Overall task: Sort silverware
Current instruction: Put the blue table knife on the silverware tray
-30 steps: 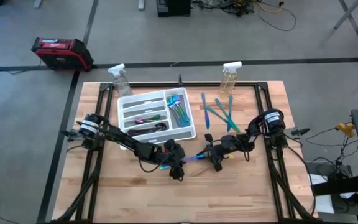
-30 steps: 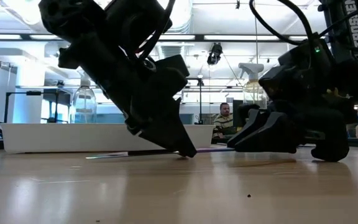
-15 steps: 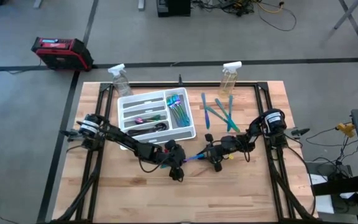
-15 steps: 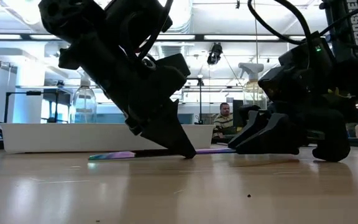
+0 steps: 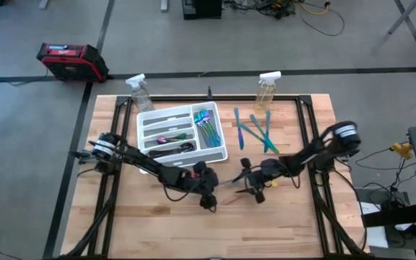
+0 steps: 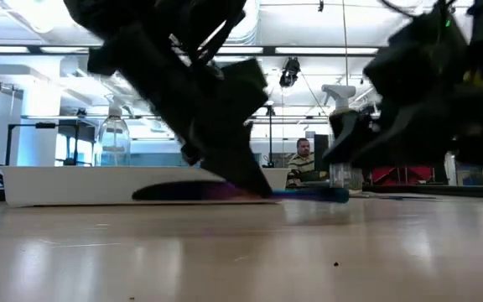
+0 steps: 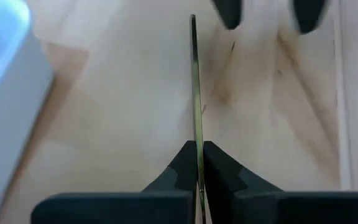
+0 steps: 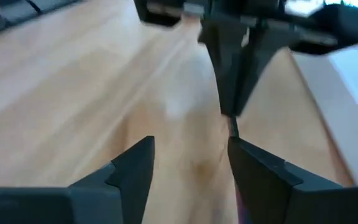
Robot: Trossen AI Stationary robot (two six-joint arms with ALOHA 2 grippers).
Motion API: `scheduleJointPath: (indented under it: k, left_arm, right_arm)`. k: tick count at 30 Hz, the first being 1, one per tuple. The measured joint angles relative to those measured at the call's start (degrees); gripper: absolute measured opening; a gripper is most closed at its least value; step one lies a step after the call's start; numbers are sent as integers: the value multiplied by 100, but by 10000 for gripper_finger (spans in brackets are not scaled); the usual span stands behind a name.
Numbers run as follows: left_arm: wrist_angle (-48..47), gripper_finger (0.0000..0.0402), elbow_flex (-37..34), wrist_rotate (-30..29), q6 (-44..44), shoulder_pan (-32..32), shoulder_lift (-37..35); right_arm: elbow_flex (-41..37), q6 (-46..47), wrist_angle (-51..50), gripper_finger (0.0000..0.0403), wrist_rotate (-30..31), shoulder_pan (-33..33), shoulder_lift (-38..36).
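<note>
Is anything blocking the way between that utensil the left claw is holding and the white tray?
Nothing visible does. The left gripper holds the utensil just in front of the tray, with only bare table between. The open right gripper sits on the far side.

Wooden table with white tray, loose teal utensils and two spray bottles.

I see teal utensils right of the white tray; table pale wood; red case beyond.
</note>
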Motion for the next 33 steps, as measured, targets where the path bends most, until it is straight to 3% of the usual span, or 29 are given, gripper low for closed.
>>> scheduleJointPath:
  k: [4, 9, 16, 23, 27, 30, 33]
  left_arm:
    - [-797, 2, 400, -58, 155, -10, -8]
    - [-1693, 2, 776, -310, 282, -61, -130]
    - [-2783, 1, 834, -814, 565, -120, -1075]
    - [-3350, 1, -269, -1201, 514, 320, -2748]
    - [-3384, 0, -947, -1365, 493, 1004, -3628]
    - [-3321, 0, -1212, -1137, 842, 1707, -3981]
    - [-3353, 0, -1368, -745, 1513, 2384, -4057]
  right_arm:
    - [2, -119, -769, 215, 110, 272, -1019]
    - [2, -213, -1890, 225, 728, 611, -2285]
    - [0, 34, -2907, 219, 1236, 768, -3232]
    - [-35, 355, -2896, 208, 1282, 765, -2937]
    - [-37, 533, -2416, 206, 1866, 759, -2438]
    - [-35, 691, -1768, 206, 2264, 683, -1895]
    - [-34, 760, -1201, 204, 2291, 589, -1339]
